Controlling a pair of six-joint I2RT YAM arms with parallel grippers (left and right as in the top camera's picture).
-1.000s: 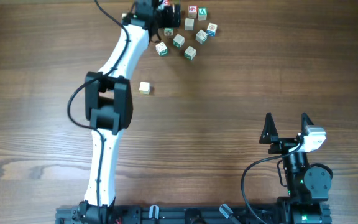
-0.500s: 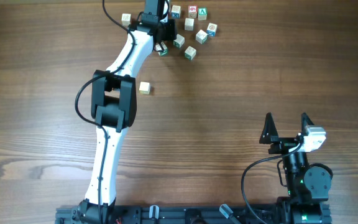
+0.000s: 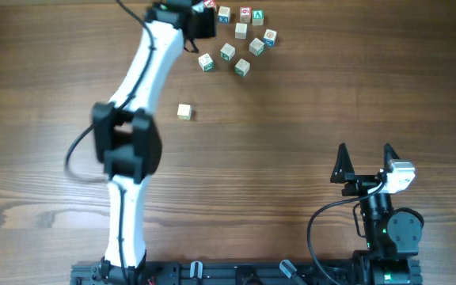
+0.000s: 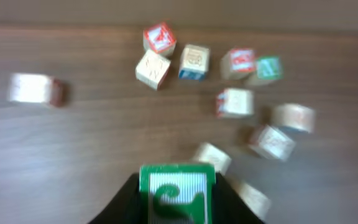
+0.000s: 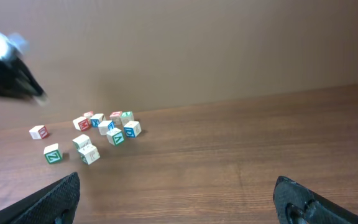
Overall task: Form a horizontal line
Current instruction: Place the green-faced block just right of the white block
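Observation:
My left gripper is shut on a pale wooden cube with a green-marked face, held above the table at the near edge of the scattered cubes. From overhead the left gripper sits at the far edge of the table, and the held cube is hidden under it. Several loose letter cubes with red, blue and green marks lie just right of it. No horizontal line of cubes is in view. My right gripper stands open at the near right, its wide-apart jaws empty.
One plain cube lies alone, nearer than the cluster and beside the left arm. Another cube sits apart on the left of the left wrist view. The right wrist view has the cluster far off on its left.
The left gripper came down on a green-marked cube at the cluster's left edge, shut on it and lifted it. The left arm has swung left. The right arm is still.

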